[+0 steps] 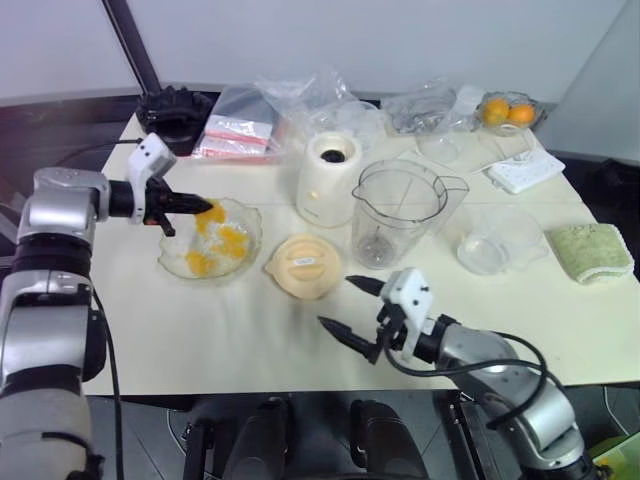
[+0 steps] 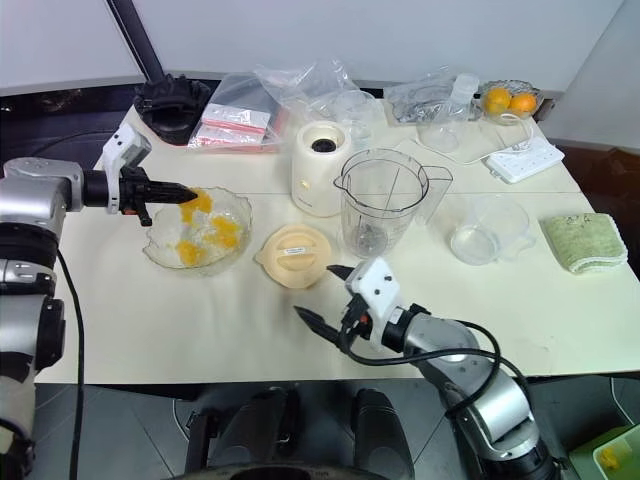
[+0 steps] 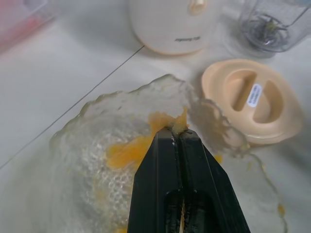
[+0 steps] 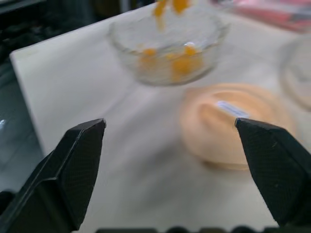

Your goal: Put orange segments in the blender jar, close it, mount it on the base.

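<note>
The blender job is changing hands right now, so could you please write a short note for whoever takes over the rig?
Left gripper: shut on an orange segment, above the glass bowl.
Right gripper: open, empty, near the table's front edge, short of the lid.
Blender jar: empty, uncovered, on the table beside the base.
Done: one segment picked.
Left: fill the jar, put the lid on, mount it on the base.

Head cameras look down; wrist cameras sit close, sharing the bowl (image 3: pixel 146 111).
</note>
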Robot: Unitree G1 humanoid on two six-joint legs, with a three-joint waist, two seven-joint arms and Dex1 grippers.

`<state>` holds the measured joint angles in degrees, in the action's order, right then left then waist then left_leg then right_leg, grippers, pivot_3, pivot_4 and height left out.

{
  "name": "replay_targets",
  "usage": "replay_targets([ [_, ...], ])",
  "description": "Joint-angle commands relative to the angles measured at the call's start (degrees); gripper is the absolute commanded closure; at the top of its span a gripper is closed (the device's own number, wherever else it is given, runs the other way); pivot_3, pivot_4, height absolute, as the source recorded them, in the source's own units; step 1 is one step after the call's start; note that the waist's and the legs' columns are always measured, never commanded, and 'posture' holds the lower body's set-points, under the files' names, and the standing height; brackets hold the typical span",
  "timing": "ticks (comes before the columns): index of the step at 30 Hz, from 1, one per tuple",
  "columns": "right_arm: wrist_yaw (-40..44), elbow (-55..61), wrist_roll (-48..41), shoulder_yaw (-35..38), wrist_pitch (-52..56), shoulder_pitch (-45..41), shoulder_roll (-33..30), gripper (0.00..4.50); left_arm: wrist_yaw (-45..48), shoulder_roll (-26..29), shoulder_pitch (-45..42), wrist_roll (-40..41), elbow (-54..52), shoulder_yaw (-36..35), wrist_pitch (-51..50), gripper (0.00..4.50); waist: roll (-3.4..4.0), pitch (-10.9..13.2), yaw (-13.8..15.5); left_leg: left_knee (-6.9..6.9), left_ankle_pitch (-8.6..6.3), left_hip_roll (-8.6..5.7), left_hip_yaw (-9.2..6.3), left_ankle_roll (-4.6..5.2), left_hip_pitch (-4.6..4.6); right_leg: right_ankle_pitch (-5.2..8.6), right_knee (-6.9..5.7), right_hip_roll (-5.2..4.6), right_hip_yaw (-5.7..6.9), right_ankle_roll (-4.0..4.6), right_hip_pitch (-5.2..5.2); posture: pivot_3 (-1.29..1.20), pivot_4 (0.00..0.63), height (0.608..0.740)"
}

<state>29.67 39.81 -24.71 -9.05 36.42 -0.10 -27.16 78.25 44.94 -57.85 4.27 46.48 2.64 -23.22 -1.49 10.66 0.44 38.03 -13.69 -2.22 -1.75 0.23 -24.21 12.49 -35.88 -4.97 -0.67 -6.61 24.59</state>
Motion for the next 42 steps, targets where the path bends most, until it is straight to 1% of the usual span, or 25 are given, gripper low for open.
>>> replay_targets([
  [1, -0.4, 4.8, -4.4, 6.2, 1.6, -0.2, -0.9, 0.0, 2.5, 1.5, -4.1, 1.5, -3.4, -0.7, -0.4, 4.47, 0.0, 0.0, 0.1, 0.0, 0.0, 0.0, 0.0, 0.0, 0.0, 0.0, -0.01, 0.0, 0.0, 0.0, 0.0, 0.0, 0.15, 0.74],
  [3, -0.6, 5.6, -6.1, 8.7, 2.6, -0.1, -1.6, 0.0, 3.6, 1.4, -5.6, 1.3, -3.8, -0.4, 0.4, 4.47, 0.0, 0.0, 0.2, 0.01, 0.0, 0.0, 0.0, 0.0, 0.0, 0.0, -0.01, 0.0, 0.0, 0.0, 0.0, 0.0, 0.15, 0.74],
  [6, -0.4, 6.1, -9.7, 17.0, 4.6, 1.1, -4.3, 0.0, 6.4, -0.2, -13.1, 1.3, -3.0, 0.6, 1.9, 4.47, -0.02, 0.0, 0.4, 0.03, 0.0, -0.02, -0.01, 0.0, -0.02, 0.0, -0.01, 0.0, 0.01, 0.0, 0.0, 0.0, 0.15, 0.74],
  [8, -0.7, 5.6, -10.5, 20.9, 5.0, 1.7, -5.8, 0.0, 7.2, -1.9, -17.3, 1.4, -1.6, 1.0, 2.1, 4.47, -0.06, 0.0, 0.5, 0.09, 0.0, -0.05, -0.02, 0.0, -0.08, 0.0, 0.0, 0.0, 0.02, 0.0, -0.01, 0.0, 0.15, 0.74],
  [11, -1.4, 4.9, -12.6, 27.4, 5.0, 2.8, -6.7, 0.0, 7.8, -6.3, -24.3, 1.5, 2.7, 1.1, 3.7, 4.47, -0.05, 0.0, 0.3, 0.1, -0.01, -0.06, -0.01, 0.02, -0.06, 0.02, 0.02, -0.01, 0.02, -0.02, -0.05, 0.0, 0.15, 0.74],
  [13, -1.8, 4.6, -13.5, 30.4, 4.9, 3.2, -6.9, 0.0, 6.8, -9.6, -28.2, 1.4, 6.6, 0.5, 6.3, 4.47, -0.05, 0.0, 0.3, 0.1, -0.01, -0.06, 0.01, 0.02, -0.03, 0.04, -0.02, -0.01, 0.01, -0.05, -0.05, 0.0, 0.15, 0.74],
  [15, -2.3, 3.9, -13.3, 33.0, 4.4, 3.7, -7.4, 0.0, 3.9, -15.2, -32.7, 1.1, 12.4, 0.1, 10.3, 4.47, -0.05, 0.0, 0.3, 0.1, -0.01, -0.05, 0.01, 0.03, -0.02, 0.05, -0.05, -0.01, 0.01, -0.08, -0.06, 0.0, 0.15, 0.74],
  [17, -3.0, 3.3, -12.0, 33.5, 3.8, 3.7, -7.9, 0.0, 0.5, -20.1, -35.8, 0.5, 17.2, -0.2, 13.4, 4.47, -0.05, 0.0, 0.3, 0.1, -0.02, -0.06, 0.02, 0.04, -0.02, 0.06, -0.06, -0.01, 0.01, -0.1, -0.05, 0.0, 0.15, 0.74],
  [19, -4.4, 2.9, -10.6, 33.7, 2.8, 3.7, -7.7, 0.0, -2.8, -24.6, -37.0, -0.7, 20.5, 0.3, 17.2, 4.47, -0.05, 0.0, 0.3, 0.11, -0.02, -0.08, 0.04, 0.04, -0.03, 0.06, -0.06, -0.02, 0.0, -0.12, -0.05, 0.0, 0.15, 0.74],
  [21, -5.9, 3.2, -9.3, 33.6, 1.9, 3.8, -7.2, 0.0, -6.0, -28.8, -37.1, -2.0, 22.7, 0.9, 21.1, 4.47, -0.04, 0.0, 0.1, 0.1, -0.04, -0.07, 0.03, 0.07, -0.02, 0.08, -0.06, -0.02, -0.03, -0.15, -0.05, 0.0, 0.15, 0.74],
  [25, -9.4, 5.9, -8.9, 33.0, 2.0, 4.8, -5.2, 0.0, -10.3, -35.8, -36.3, -4.2, 25.8, 1.6, 25.0, 4.47, -0.04, 0.0, 0.2, 0.1, -0.06, -0.06, 0.05, 0.1, 0.02, 0.08, -0.1, -0.02, -0.06, -0.16, -0.03, 0.0, 0.15, 0.74],
  [29, -11.8, 8.4, -8.4, 33.0, 2.1, 6.7, -4.0, 0.0, -11.9, -39.6, -34.8, -7.3, 27.3, 3.3, 27.2, 4.47, -0.03, 0.0, 0.3, 0.1, -0.06, -0.07, 0.06, 0.11, 0.01, 0.08, -0.1, -0.02, -0.08, -0.16, -0.02, 0.0, 0.15, 0.74],
  [34, -13.7, 8.7, -6.8, 33.5, 1.6, 7.6, -3.6, 0.0, -13.8, -41.9, -33.0, -9.7, 28.1, 4.3, 28.4, 4.47, -0.03, 0.0, 0.3, 0.1, -0.06, -0.07, 0.06, 0.11, 0.02, 0.08, -0.1, -0.01, -0.09, -0.16, -0.02, 0.0, 0.15, 0.74],
  [35, -14.0, 8.7, -6.6, 33.7, 1.5, 7.8, -3.5, 0.0, -13.9, -42.1, -32.8, -10.1, 28.1, 4.5, 28.6, 4.24, -0.03, 0.0, 0.3, 0.1, -0.06, -0.07, 0.06, 0.11, 0.02, 0.08, -0.1, -0.01, -0.08, -0.16, -0.02, 0.0, 0.15, 0.74],
  [37, -14.3, 8.4, -6.3, 33.7, 1.1, 8.1, -3.3, 0.0, -13.9, -42.4, -32.3, -10.5, 28.1, 4.5, 29.1, 3.6, -0.03, 0.0, 0.3, 0.1, -0.06, -0.07, 0.06, 0.11, 0.01, 0.08, -0.09, -0.01, -0.08, -0.17, -0.02, 0.0, 0.15, 0.74],
  [39, -14.3, 8.0, -6.0, 33.6, 0.8, 8.5, -3.2, 0.0, -14.8, -42.5, -32.0, -10.8, 28.1, 4.4, 29.2, 2.6, -0.03, 0.0, 0.3, 0.1, -0.06, -0.07, 0.06, 0.11, 0.01, 0.08, -0.09, -0.01, -0.08, -0.17, -0.02, 0.0, 0.15, 0.74],
  [42, -14.4, 6.8, -4.8, 33.5, 0.2, 9.2, -3.0, 0.0, -16.2, -42.5, -31.8, -10.7, 28.1, 3.7, 29.5, 0.98, -0.03, 0.0, 0.3, 0.1, -0.06, -0.07, 0.05, 0.11, 0.01, 0.08, -0.09, -0.01, -0.08, -0.16, -0.02, 0.0, 0.15, 0.74],
])
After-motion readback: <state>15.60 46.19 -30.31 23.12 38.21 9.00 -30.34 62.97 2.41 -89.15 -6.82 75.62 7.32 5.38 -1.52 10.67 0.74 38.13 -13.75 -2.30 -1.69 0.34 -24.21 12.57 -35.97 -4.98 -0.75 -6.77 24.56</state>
